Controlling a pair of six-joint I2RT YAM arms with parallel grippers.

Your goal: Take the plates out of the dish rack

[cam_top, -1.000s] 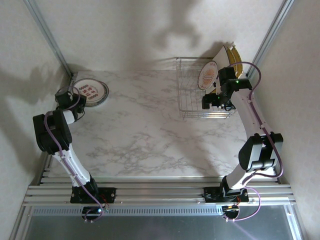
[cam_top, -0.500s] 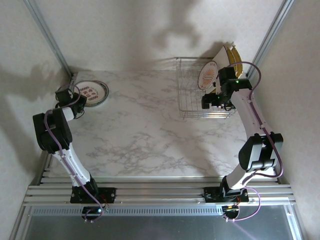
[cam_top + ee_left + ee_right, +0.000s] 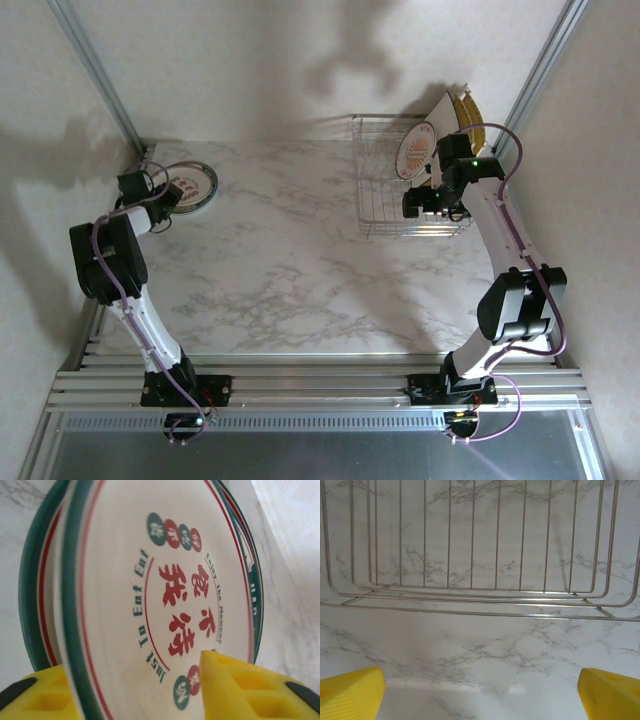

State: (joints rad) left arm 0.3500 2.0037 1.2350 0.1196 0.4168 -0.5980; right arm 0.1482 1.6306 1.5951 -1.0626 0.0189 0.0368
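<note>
A round white plate (image 3: 165,580) with red characters and a green rim lies on top of another such plate (image 3: 32,595); the stack (image 3: 192,184) rests at the table's far left. My left gripper (image 3: 132,672) is open, with the top plate's near rim between its yellow fingers (image 3: 245,685), and it is seen from above at the stack's left edge (image 3: 163,195). The dish rack (image 3: 385,185) stands at the far right and holds a round plate (image 3: 414,152), a whitish square plate (image 3: 447,112) and a yellow plate (image 3: 467,105). My right gripper (image 3: 422,203) is open and empty, hovering at the rack's near wire edge (image 3: 470,602).
The marble table (image 3: 290,260) stretches between the stack and the rack. Walls and a metal frame post (image 3: 100,75) close in behind the plate stack; another post (image 3: 540,75) runs behind the rack.
My left gripper's jaws have parted from the plate's rim and the wrist has shifted slightly toward the stack. The right arm has stayed still.
</note>
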